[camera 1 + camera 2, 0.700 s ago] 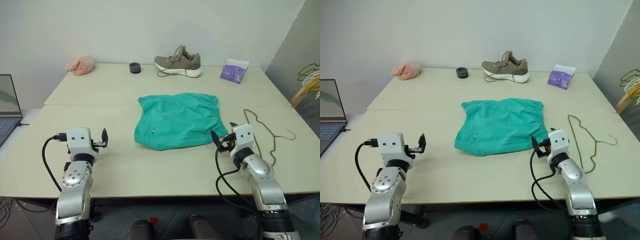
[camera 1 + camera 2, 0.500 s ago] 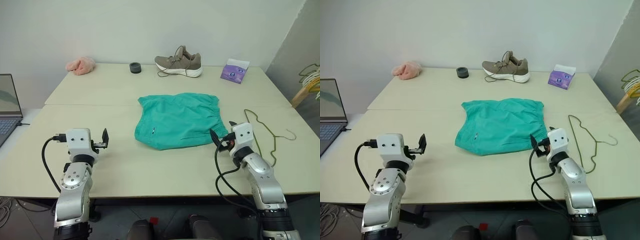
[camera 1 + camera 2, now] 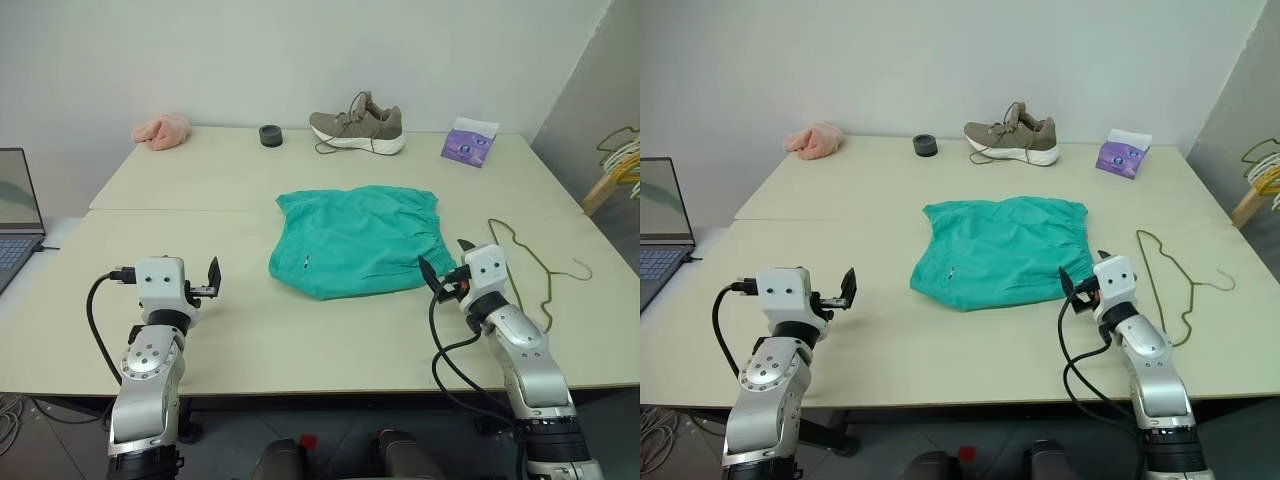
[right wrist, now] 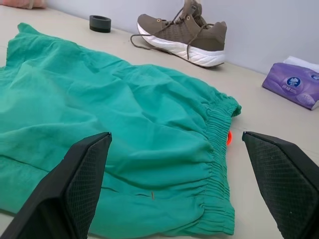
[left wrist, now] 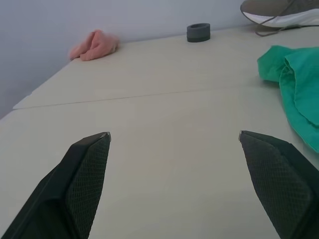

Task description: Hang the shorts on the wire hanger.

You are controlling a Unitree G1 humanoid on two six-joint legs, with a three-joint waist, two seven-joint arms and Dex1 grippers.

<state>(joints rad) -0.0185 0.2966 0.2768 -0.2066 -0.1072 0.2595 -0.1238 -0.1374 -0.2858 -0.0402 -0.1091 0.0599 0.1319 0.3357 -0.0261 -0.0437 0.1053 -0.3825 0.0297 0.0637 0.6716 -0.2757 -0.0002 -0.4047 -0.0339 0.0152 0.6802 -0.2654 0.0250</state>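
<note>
Matt crinkled cloth shorts

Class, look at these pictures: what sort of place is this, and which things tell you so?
Probably an indoor lab or test room: a plain table against a bare wall, an open laptop beside it, and odd items laid out, like a shoe.

We see a pale beige bench with a seam running across it from left to right. The teal shorts lie flat near the middle, waistband to the right. Right of them, the dark wire hanger lies flat, apart from the cloth. Along the far edge, from left to right, sit a pink cloth, a dark tape roll, a tan shoe and a purple tissue pack.
</note>
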